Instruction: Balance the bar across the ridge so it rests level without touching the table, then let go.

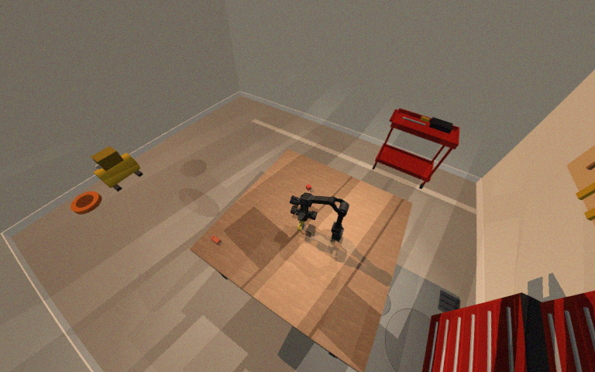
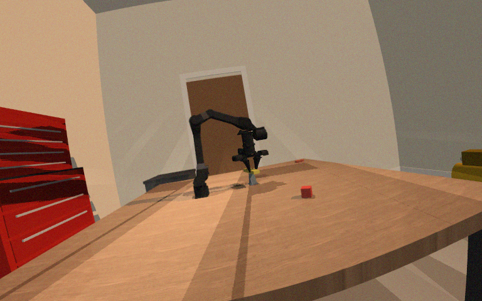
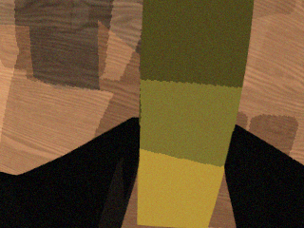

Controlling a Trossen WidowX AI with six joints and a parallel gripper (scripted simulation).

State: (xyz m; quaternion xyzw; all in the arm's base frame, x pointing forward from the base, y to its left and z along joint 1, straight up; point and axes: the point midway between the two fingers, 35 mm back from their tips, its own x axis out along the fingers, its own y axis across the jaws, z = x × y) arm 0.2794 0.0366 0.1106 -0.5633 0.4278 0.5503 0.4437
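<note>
The yellow bar (image 1: 300, 225) (image 2: 253, 171) (image 3: 190, 119) is held above the table and looks about level in the exterior view. My gripper (image 2: 252, 170) (image 3: 183, 131) is shut on it, one black finger on each side in the wrist view. The blue-grey ridge (image 2: 252, 179) stands on the table (image 1: 280, 284) (image 2: 170, 248) directly below the bar in the exterior view. The bar's underside is at the ridge's top there; whether they touch is too small to tell. The ridge is hidden under the bar in the wrist view.
A red cube (image 1: 308, 187) (image 2: 306, 191) lies on the table to one side of the gripper. A flat orange-red block (image 1: 215, 239) (image 2: 299, 160) lies near a table corner. A red cart (image 1: 405, 163) and red drawer cabinets (image 1: 478, 337) (image 2: 39, 198) stand off the table.
</note>
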